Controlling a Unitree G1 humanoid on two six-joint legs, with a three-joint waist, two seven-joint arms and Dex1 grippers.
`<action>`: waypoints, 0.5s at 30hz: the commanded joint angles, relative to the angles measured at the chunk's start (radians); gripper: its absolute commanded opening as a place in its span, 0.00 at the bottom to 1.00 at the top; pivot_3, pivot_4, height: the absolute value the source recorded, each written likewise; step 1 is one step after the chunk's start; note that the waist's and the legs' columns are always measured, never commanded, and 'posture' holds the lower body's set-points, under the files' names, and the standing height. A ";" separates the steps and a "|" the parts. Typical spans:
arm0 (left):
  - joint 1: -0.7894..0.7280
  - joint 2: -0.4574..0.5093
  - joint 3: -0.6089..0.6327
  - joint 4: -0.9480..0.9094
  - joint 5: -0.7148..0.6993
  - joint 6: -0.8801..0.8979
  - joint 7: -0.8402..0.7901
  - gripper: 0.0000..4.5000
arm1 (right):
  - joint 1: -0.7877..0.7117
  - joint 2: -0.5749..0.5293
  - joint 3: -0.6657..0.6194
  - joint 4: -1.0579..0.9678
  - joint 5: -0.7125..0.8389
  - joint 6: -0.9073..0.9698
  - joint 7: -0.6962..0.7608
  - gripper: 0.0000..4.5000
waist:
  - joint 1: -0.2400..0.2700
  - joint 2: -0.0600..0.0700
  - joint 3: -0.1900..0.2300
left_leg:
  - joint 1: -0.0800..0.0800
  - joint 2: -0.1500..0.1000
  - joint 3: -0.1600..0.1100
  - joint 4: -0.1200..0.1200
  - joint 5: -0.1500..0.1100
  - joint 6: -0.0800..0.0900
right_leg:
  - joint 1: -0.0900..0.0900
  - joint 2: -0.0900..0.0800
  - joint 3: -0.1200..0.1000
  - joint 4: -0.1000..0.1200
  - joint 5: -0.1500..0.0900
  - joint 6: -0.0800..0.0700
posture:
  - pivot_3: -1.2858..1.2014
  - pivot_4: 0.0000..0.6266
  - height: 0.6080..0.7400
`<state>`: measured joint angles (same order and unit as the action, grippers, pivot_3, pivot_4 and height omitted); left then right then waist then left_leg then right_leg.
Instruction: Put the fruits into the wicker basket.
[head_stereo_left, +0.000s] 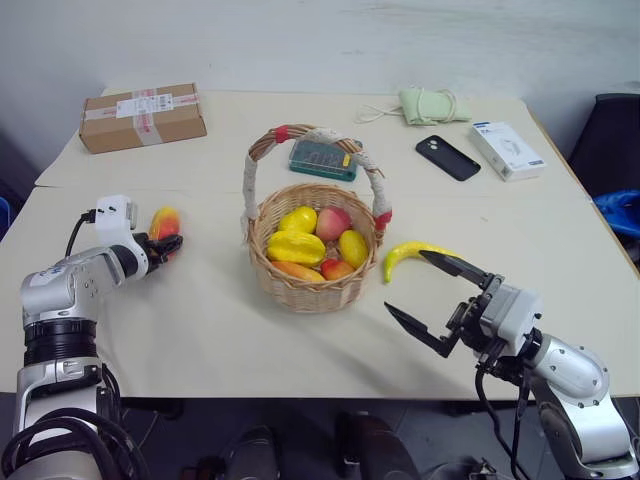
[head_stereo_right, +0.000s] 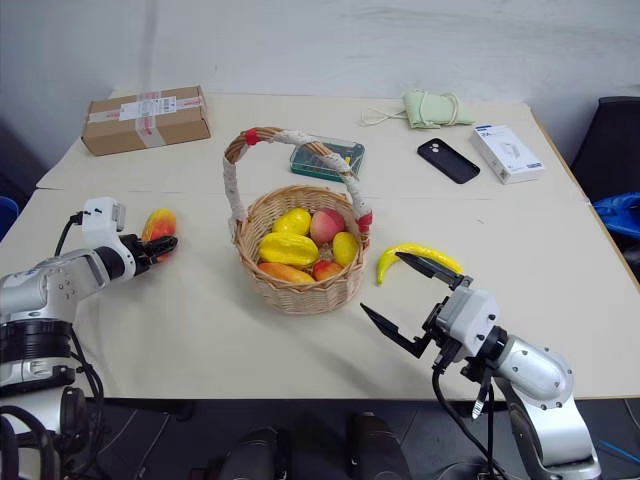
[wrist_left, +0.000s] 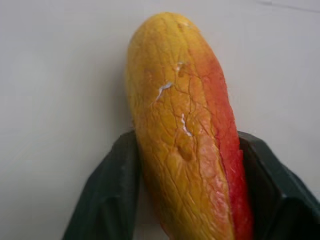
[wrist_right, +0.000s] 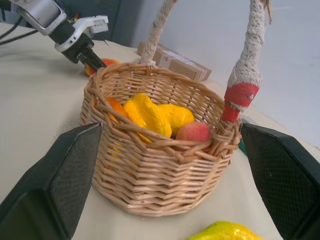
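Observation:
The orange-red and yellow mango (head_stereo_left: 165, 221) lies on the table left of the wicker basket (head_stereo_left: 262, 262). My left gripper (head_stereo_left: 164, 246) is shut on the mango; in the left wrist view both black fingers (wrist_left: 107, 185) press against the mango's (wrist_left: 185, 125) sides. Several yellow, red and orange fruits (head_stereo_left: 318, 240) sit in the basket. The yellow banana (head_stereo_left: 412, 254) lies on the table just right of the basket. My right gripper (head_stereo_left: 405, 282) hovers open in front of the banana, holding nothing. In the right wrist view its fingers (wrist_right: 55, 185) frame the basket (wrist_right: 155, 185).
A cardboard box (head_stereo_left: 143, 117) stands at the back left. Behind the basket lies a green case (head_stereo_left: 322, 158). A black phone (head_stereo_left: 447, 157), a white box (head_stereo_left: 507, 150) and a green pouch (head_stereo_left: 432, 105) lie at the back right.

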<state>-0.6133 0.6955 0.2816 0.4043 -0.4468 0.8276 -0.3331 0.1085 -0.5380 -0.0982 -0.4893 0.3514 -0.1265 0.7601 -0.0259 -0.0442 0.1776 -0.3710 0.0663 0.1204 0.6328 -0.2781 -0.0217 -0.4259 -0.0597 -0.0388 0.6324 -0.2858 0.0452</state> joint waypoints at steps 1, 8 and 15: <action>0.048 0.060 0.050 -0.058 -0.012 -0.035 -0.092 0.39 | 0.034 -0.003 -0.080 -0.021 -0.023 -0.045 -0.037 1.00 | -0.003 0.000 0.000 | 0.000 0.000 0.000 0.000 0.000 0.000 | 0.000 0.000 0.000 0.000 0.000 0.000 | 0.52 0.24 1.00; 0.220 0.265 0.060 -0.247 -0.074 -0.264 -0.614 0.38 | 0.115 -0.071 -0.246 0.092 -0.020 -0.126 0.004 1.00 | 0.000 -0.001 0.000 | 0.000 0.002 0.000 -0.001 0.000 -0.001 | -0.001 0.000 0.001 -0.001 -0.001 -0.002 | 0.52 0.24 1.00; 0.169 0.294 -0.153 -0.664 -0.215 -0.207 -0.887 0.38 | 0.161 -0.094 -0.310 0.034 0.045 -0.068 0.005 1.00 | 0.019 0.004 0.001 | 0.001 -0.001 -0.001 -0.002 -0.002 -0.001 | 0.003 -0.004 0.002 -0.005 -0.001 -0.001 | 0.52 0.24 1.00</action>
<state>-0.4218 1.0126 0.1962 -0.2030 -0.6671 0.6278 -1.2103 0.2651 -0.6257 -0.3763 -0.3984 0.3654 -0.2099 0.7799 -0.0065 -0.0398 0.1784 -0.3698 0.0649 0.1199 0.6310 -0.2787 -0.0194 -0.4226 -0.0630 -0.0355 0.6276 -0.2864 0.0441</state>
